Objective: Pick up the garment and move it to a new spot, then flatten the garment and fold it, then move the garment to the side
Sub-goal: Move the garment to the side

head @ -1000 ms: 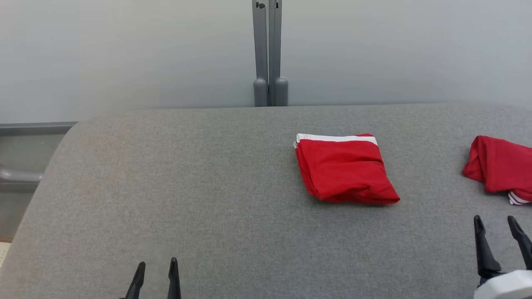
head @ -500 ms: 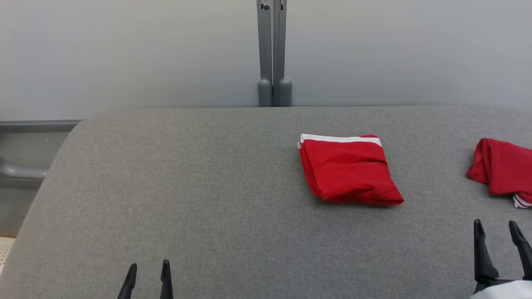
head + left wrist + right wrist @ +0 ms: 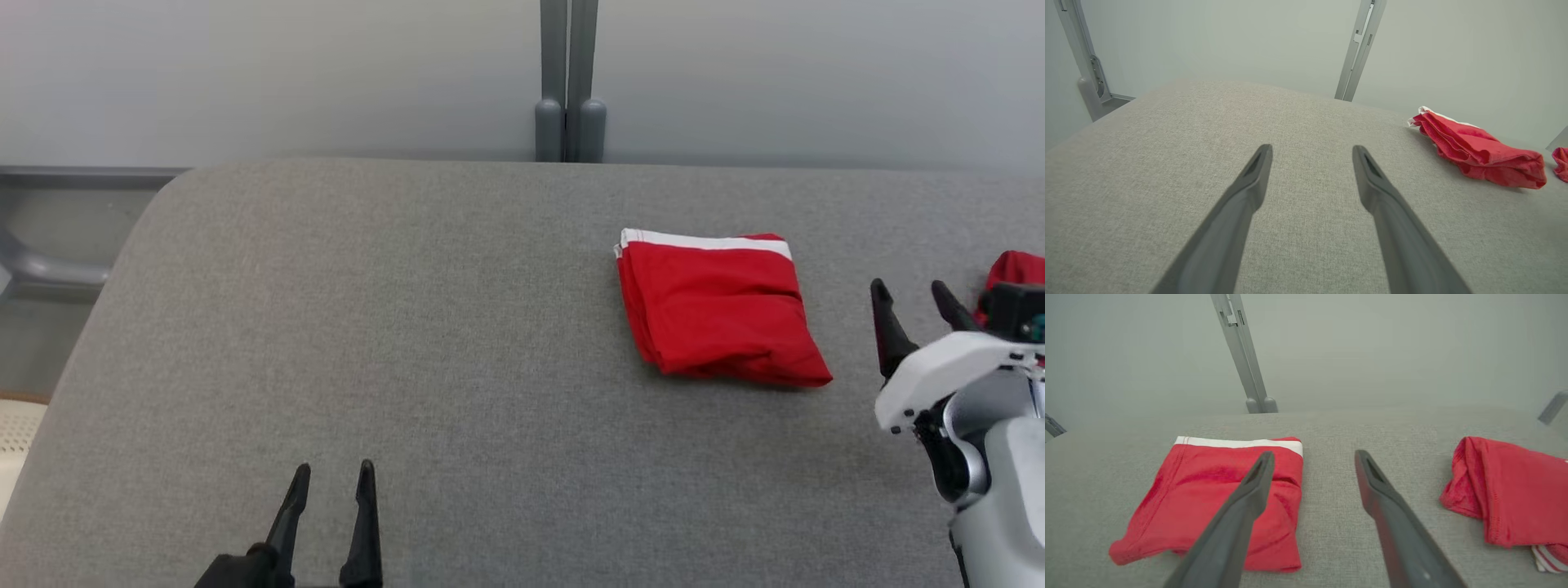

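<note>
Folding is still to be done for one piece. In the head view the folded garment (image 3: 718,310) lies flat on the grey surface (image 3: 408,327), near the left side of the right tool (image 3: 908,286). This tool is wide open and holds nothing. The crumpled garment (image 3: 1012,273) shows just beyond it, on its right. The left tool (image 3: 334,467), also wide open and empty, is well apart from both pieces. In the left wrist view both garments lie far ahead and to the right of the spread fingers. In the right wrist view the folded piece is ahead-left of the tool and the crumpled piece ahead-right, neither touched. I judge that the one left of the right tool is still to be picked up, flattened, folded and moved aside. Compared with a second ago, the head camera has shifted, and the right tool has advanced from near the surface's front edge to beside the folded garment.
</note>
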